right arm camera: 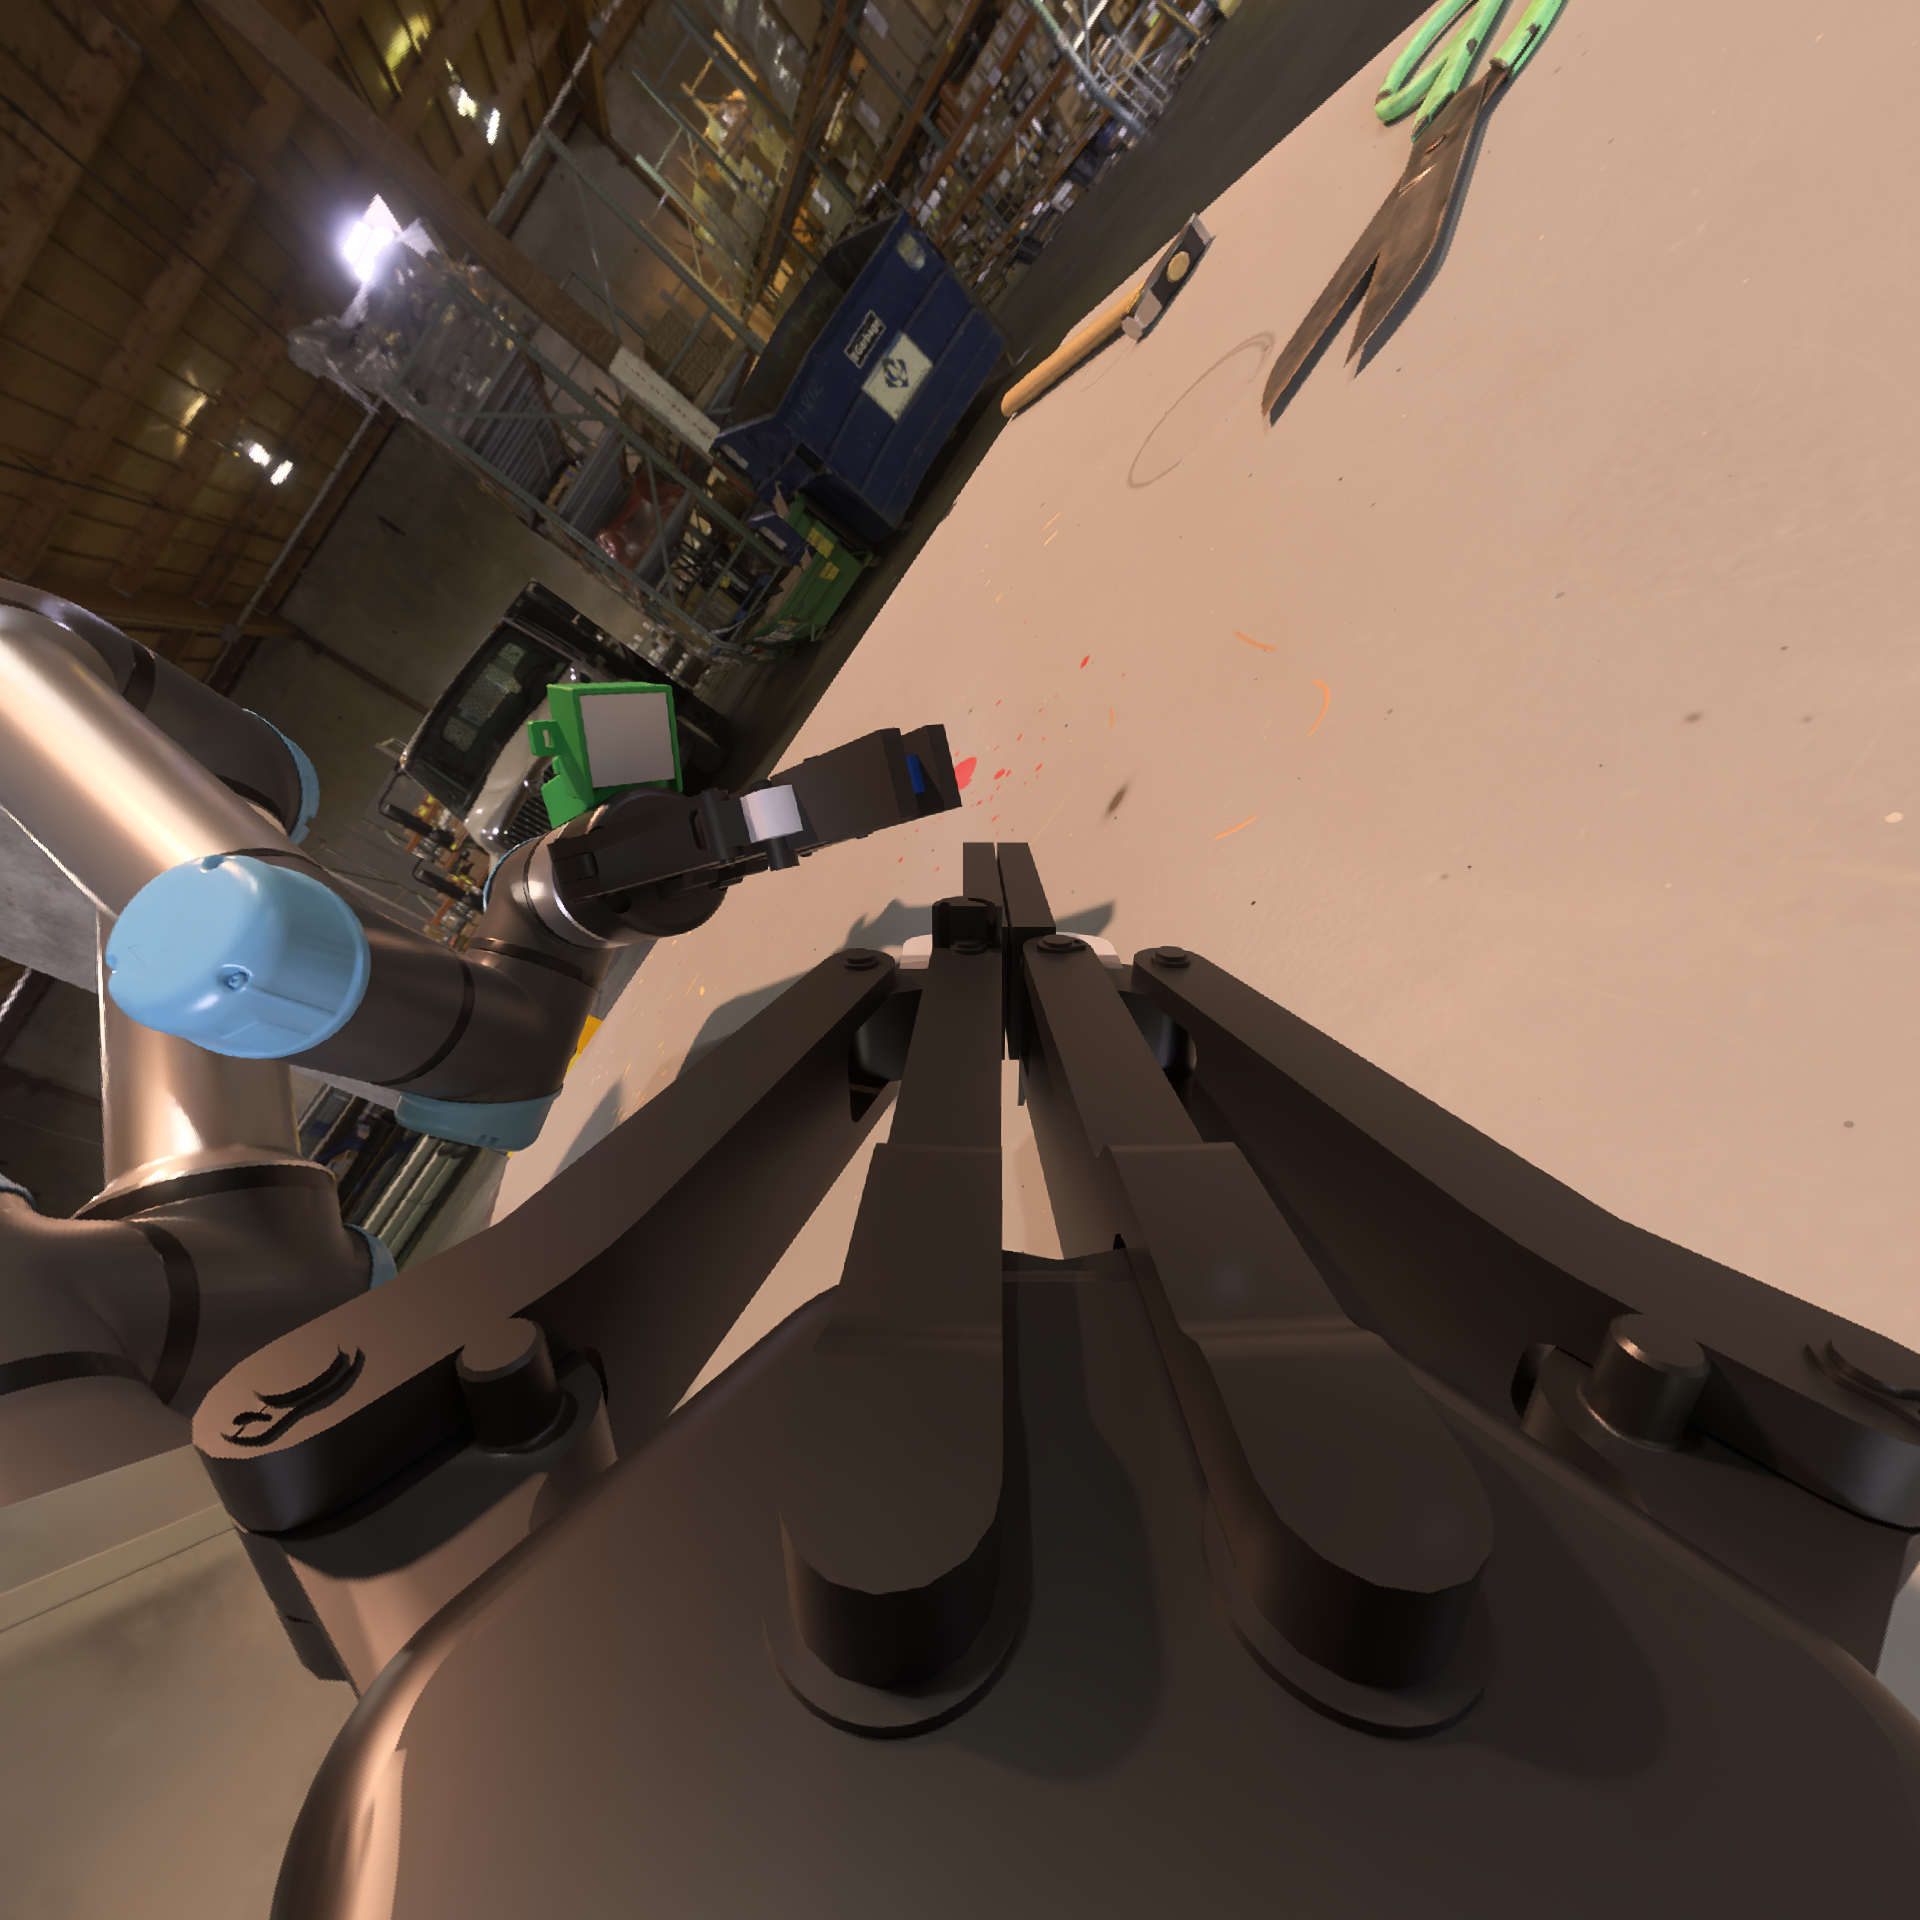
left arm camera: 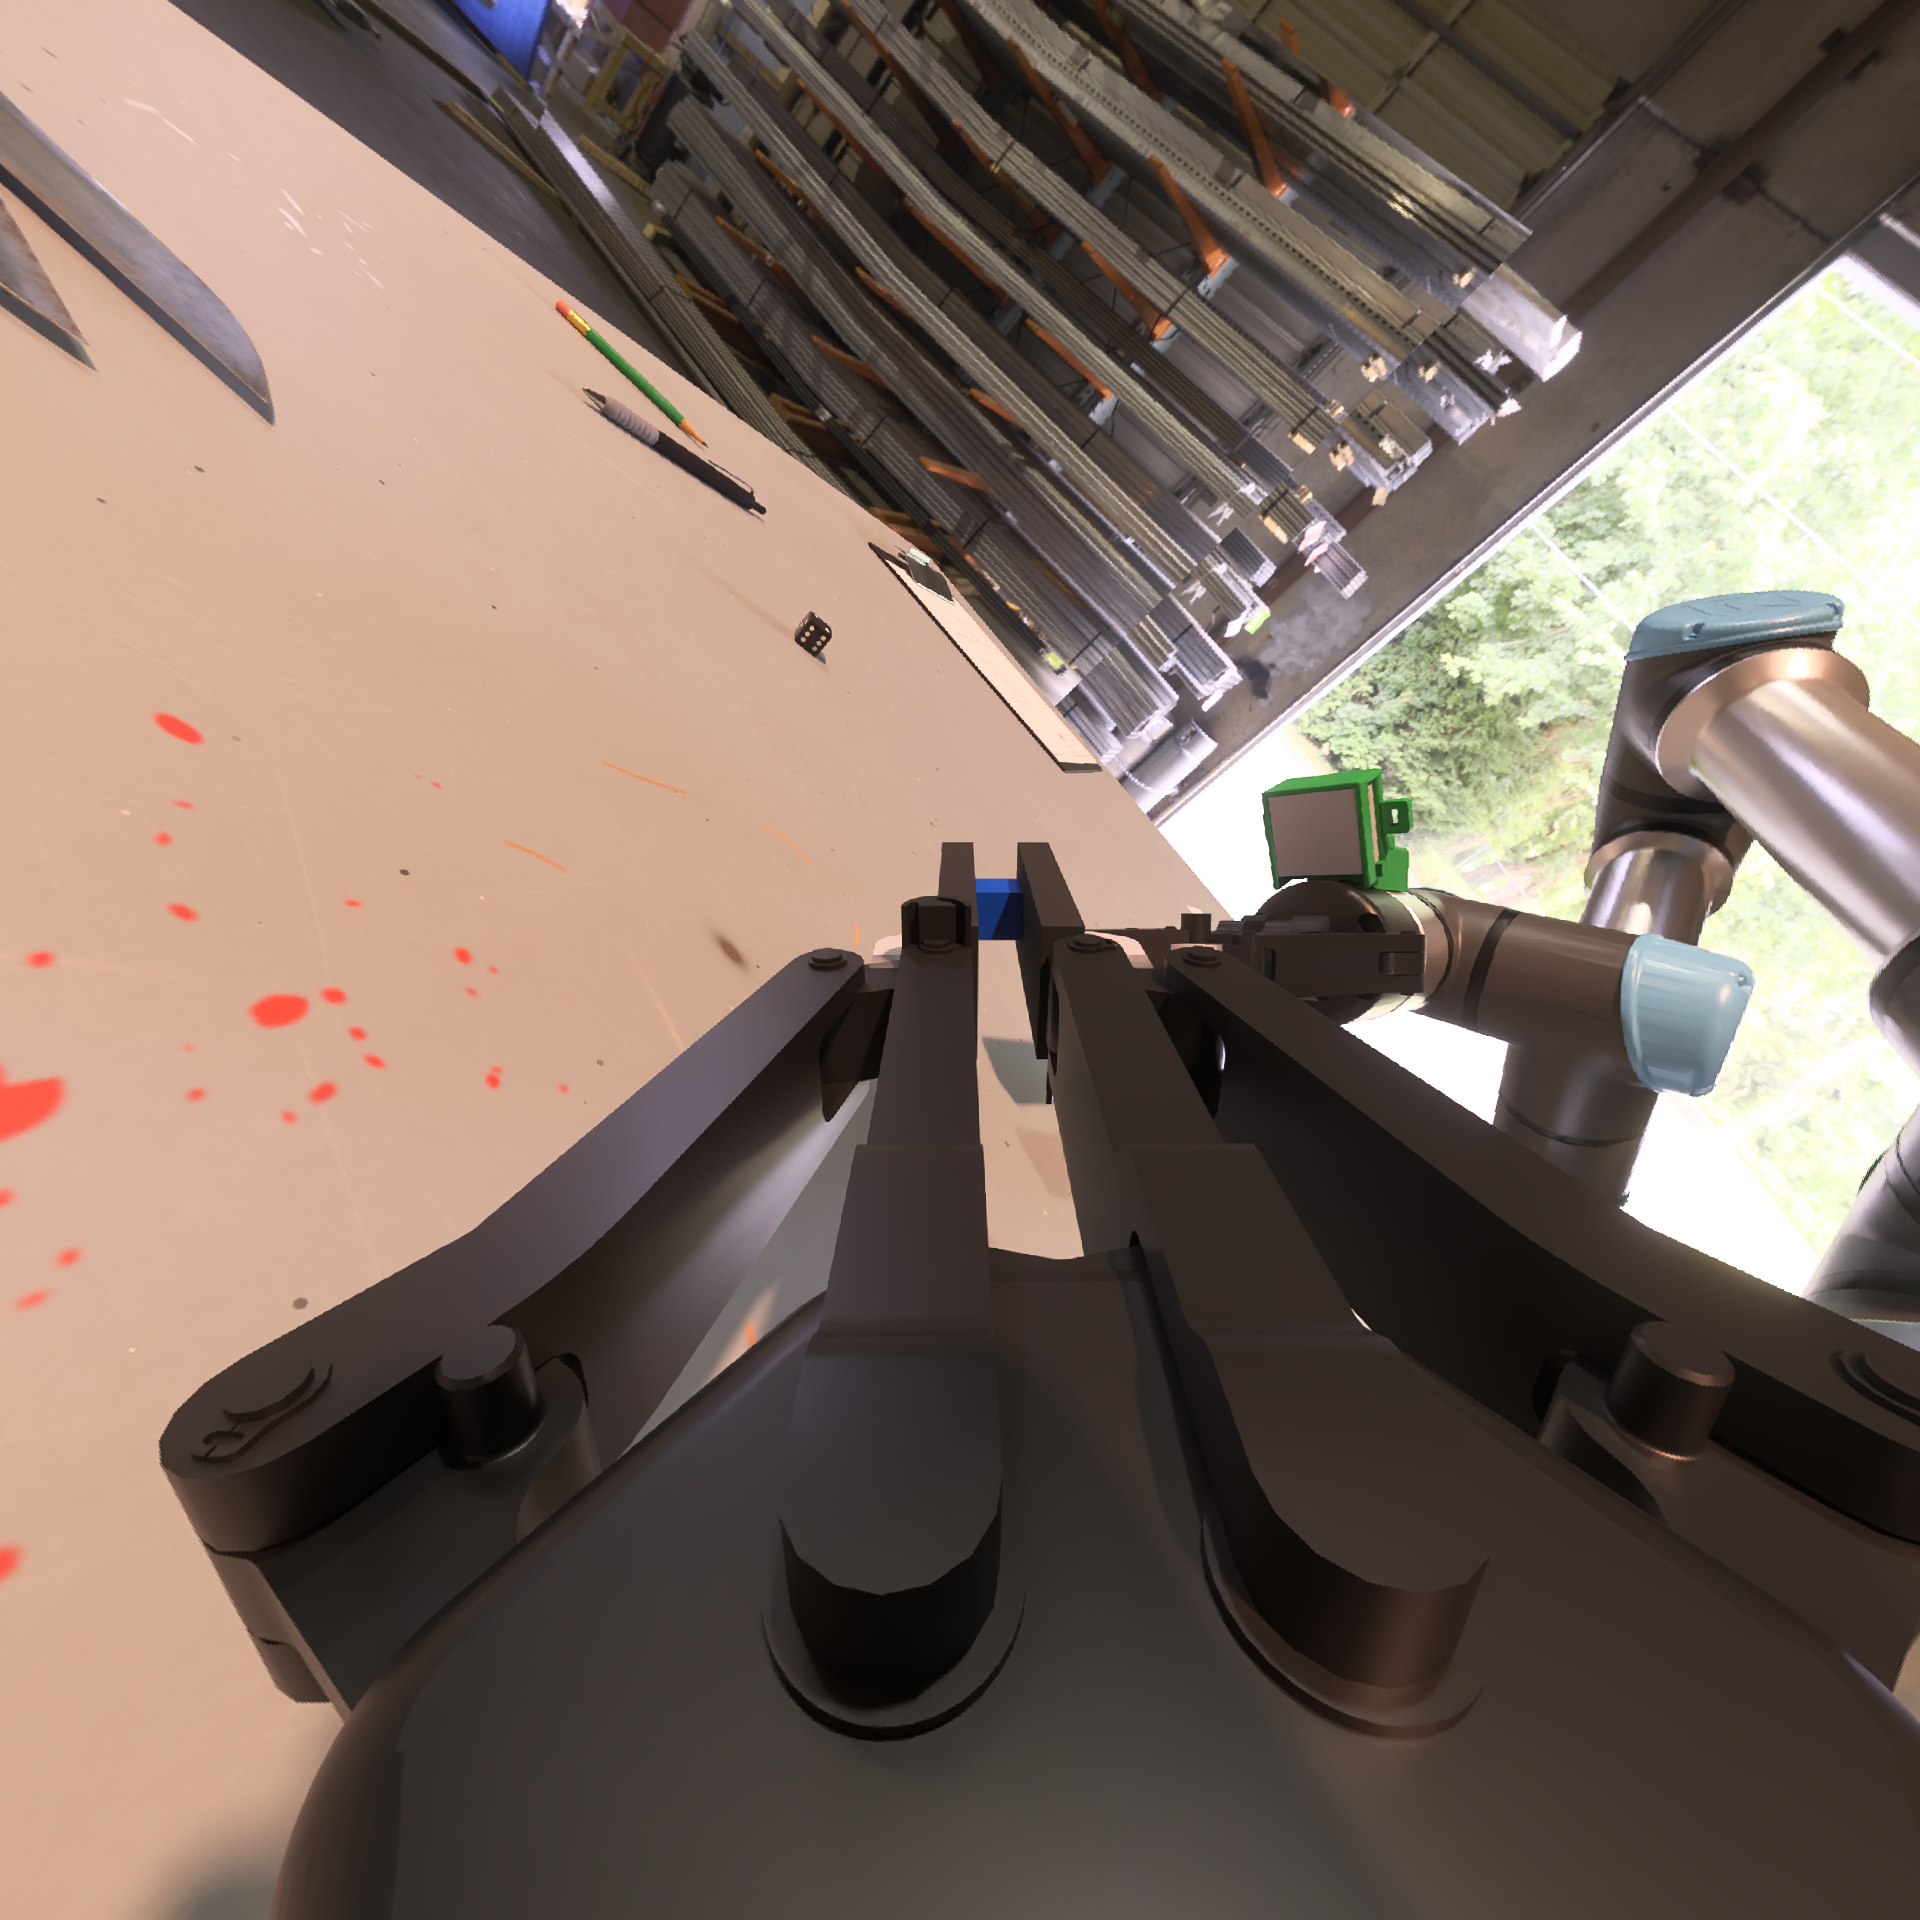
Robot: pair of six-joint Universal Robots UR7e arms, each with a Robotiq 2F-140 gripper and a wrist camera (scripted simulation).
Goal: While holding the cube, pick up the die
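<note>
My left gripper (left arm camera: 997,883) is shut on a small blue cube (left arm camera: 1000,907) and holds it just above the tan table (left arm camera: 416,644). The cube also shows between that gripper's fingers in the right wrist view (right arm camera: 915,777). A small black die (left arm camera: 812,632) with white pips lies on the table beyond the left gripper, up and to its left, apart from it. My right gripper (right arm camera: 996,883) is shut with its fingers pressed together and nothing between them, low over the table. The die does not show in the right wrist view.
A green pencil (left arm camera: 632,372) and a dark pen (left arm camera: 675,449) lie beyond the die. Green-handled scissors (right arm camera: 1392,208) and a wooden-handled hammer (right arm camera: 1101,332) lie far off. A flat board (left arm camera: 987,665) sits at the table edge. The right arm (left arm camera: 1507,935) is close beside the left gripper.
</note>
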